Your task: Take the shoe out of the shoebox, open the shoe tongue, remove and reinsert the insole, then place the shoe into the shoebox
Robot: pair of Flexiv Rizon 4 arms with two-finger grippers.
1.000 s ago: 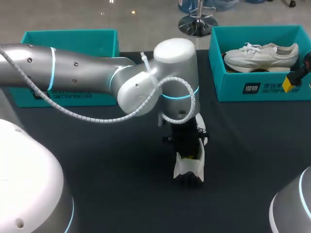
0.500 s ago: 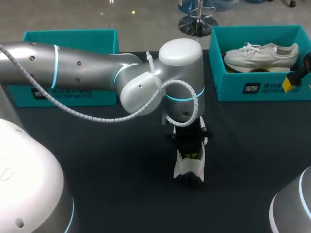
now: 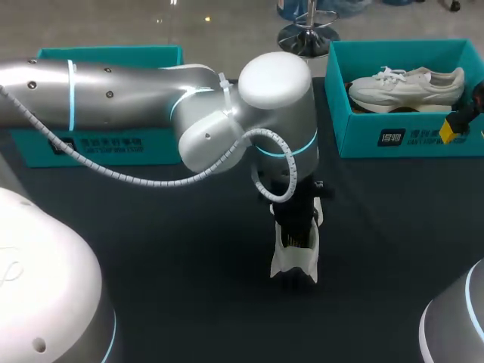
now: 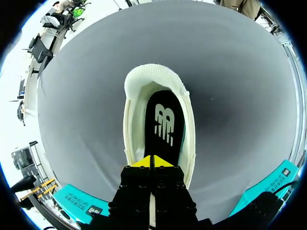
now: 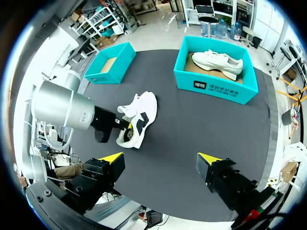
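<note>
Nearest, mid-table: white shoe (image 3: pixel 293 263) standing sole-down, well apart from both boxes, probably set there for free access from above. Lowered into its mouth: left gripper (image 4: pixel 153 161), yellow tips pressed together against the fore end of the black insole (image 4: pixel 165 122), heel collar ahead of the fingers. Insole flat inside the shoe; any edge nipped between the tips not discernible. Likely step: insole removal or reseating, hence the steep entry along the shoe's length.

Farther right: right gripper (image 5: pixel 160 158) held high, fingers spread wide and empty, seemingly parked out of the left arm's way.

Farthest, at the back edge: left shoebox (image 3: pixel 151 147), partly hidden behind the left arm (image 3: pixel 113 94), apparently the destination; right shoebox (image 3: pixel 363 136) with a second white shoe (image 3: pixel 404 85) inside.

Beneath all: table (image 3: pixel 151 249) in dark, matte, unwrinkled cloth.
</note>
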